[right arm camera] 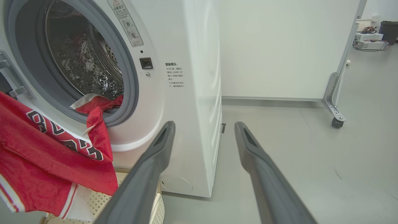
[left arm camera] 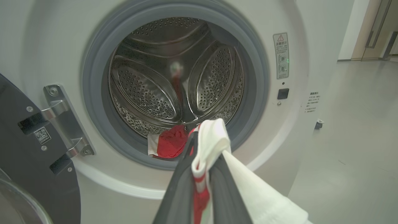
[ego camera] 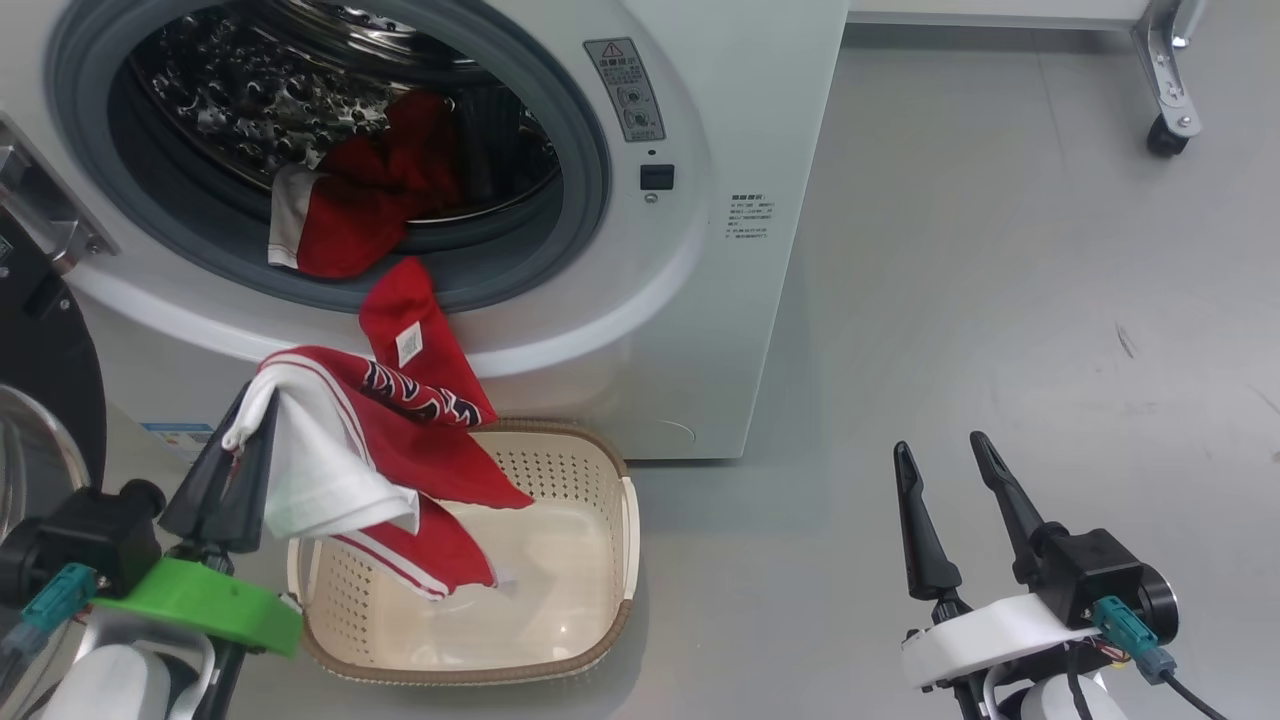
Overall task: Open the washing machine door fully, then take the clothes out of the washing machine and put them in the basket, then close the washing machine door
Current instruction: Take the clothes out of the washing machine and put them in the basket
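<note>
The washing machine point(ego camera: 740, 120) stands with its door point(ego camera: 45, 370) swung wide to the left, hinge showing. My left gripper point(ego camera: 250, 410) is shut on the white-trimmed edge of a red jersey point(ego camera: 420, 440) with black-and-white lettering. The jersey hangs over the far-left part of the basket point(ego camera: 620, 520), and its upper end reaches the drum's grey seal. More red and white clothes point(ego camera: 350, 215) lie at the drum's front. In the left wrist view the fingers pinch white fabric point(left arm camera: 214, 137) before the drum. My right gripper point(ego camera: 940, 447) is open and empty, low at the right over the floor.
The basket sits on the grey floor right against the machine's front. A wheeled white partition with a metal caster point(ego camera: 1165, 135) stands behind and right of the machine. Open floor point(ego camera: 1000, 300) stretches to the right.
</note>
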